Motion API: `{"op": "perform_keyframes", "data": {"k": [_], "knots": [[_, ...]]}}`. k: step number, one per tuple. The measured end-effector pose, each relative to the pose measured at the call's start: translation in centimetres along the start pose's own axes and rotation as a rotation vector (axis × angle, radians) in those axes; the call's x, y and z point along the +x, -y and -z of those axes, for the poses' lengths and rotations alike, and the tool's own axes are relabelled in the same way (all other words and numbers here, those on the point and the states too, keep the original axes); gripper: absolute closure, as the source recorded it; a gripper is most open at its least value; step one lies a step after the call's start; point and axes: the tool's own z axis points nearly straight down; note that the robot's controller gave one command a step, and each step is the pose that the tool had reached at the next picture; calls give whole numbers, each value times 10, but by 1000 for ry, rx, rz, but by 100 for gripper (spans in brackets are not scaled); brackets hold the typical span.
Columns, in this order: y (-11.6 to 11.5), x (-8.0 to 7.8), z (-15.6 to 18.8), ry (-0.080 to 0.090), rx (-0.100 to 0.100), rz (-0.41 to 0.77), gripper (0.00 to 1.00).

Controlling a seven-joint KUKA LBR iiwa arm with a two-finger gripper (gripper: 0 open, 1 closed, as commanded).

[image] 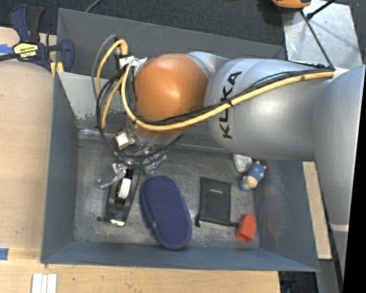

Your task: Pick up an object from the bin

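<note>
My gripper (135, 165) hangs under the arm's orange cover at the back left of the bin floor, open, with nothing seen between its fingers. Just below it lies a black-and-white tool-like thing (120, 201), long and narrow, its upper end close to the fingertips. To the right of that thing rests a dark blue oval case (165, 211), tilted, with its top end near the gripper.
A flat black rectangular thing (215, 200) lies mid-floor. A small red block (246, 227) sits to its right. A small blue, white and yellow figure (252, 173) lies by the right wall, toward the back. The arm spans the bin's back right.
</note>
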Motion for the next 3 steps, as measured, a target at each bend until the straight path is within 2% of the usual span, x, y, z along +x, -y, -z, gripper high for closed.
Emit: {"op": "perform_keyframes", "data": {"k": [1,2,3], "knots": [[0,-1,1,3,-1,-2,100],[1,-2,37,-4,-13,-4,100],[1,-2,72,-4,-14,-6,100]]}}
